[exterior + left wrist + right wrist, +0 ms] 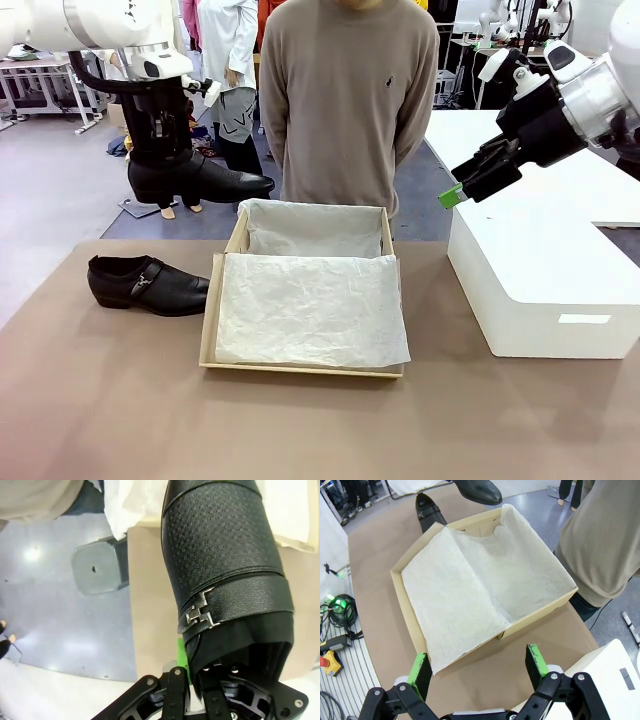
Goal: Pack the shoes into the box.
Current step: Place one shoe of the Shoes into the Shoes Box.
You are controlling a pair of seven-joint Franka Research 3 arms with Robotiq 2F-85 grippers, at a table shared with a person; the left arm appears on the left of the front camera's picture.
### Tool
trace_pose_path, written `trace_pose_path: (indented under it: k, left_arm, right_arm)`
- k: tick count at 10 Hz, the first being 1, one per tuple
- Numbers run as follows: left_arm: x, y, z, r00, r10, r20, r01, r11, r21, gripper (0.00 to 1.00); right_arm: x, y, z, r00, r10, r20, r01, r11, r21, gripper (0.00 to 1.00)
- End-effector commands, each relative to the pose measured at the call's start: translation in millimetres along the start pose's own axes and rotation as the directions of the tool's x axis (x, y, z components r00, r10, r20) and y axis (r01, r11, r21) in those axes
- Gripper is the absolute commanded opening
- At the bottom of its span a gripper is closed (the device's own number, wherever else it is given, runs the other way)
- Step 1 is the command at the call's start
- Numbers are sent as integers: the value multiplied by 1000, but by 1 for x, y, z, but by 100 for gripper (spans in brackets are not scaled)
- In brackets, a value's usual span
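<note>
left pincer clamped on lifted shoe, toe jutting ahead | right pincer agape, empty; box below it

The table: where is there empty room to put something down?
The wide bare strip of table on the robot's side of the box, and the patch beside the lying shoe there. Crowded: shoe close to box; narrow gap before the white box.

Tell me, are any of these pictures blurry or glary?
Front view: sharp, evenly lit, soft shadow under the resting shoe. Left wrist view: the held shoe crisp up close, bright glare spots on the floor. Right wrist view: the box sharp, no glare.
</note>
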State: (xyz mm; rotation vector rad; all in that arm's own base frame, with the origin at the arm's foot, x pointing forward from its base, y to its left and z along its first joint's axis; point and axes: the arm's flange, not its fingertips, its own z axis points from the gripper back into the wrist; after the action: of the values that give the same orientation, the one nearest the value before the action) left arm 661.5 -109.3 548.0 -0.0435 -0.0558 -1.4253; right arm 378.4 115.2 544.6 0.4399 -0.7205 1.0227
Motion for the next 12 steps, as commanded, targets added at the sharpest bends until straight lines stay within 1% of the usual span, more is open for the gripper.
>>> trace_pose_path:
  k: [1, 4, 5, 6, 9, 12]
  left_arm:
    - [-3, 1, 4, 1000, -1, -14, 1, 1000, 18, 0]
    - [-3, 1, 4, 1000, -1, -14, 1, 1000, 18, 0]
    - [-1, 2, -2, 1000, 0, -10, 0, 1000, 2, 0]
    - [9, -3, -1, 1000, 0, -5, 0, 1000, 13, 0]
    - [54, -15, 10, 1000, -3, -27, 4, 999, 38, 0]
    - [103, -23, 6, 999, -13, -37, 14, 999, 31, 0]
  right_arm:
    - [1, -2, -1, 1000, 8, 24, -8, 1000, 11, 100]
    - [1, -2, -1, 1000, 8, 24, -8, 1000, 11, 100]
    - [1, -2, -1, 1000, 8, 24, -8, 1000, 11, 100]
    - [1, -2, -1, 1000, 8, 24, -8, 1000, 11, 100]
    - [1, -2, -1, 1000, 8, 24, -8, 1000, 11, 100]
    - [1, -2, -1, 1000, 8, 24, -8, 1000, 11, 100]
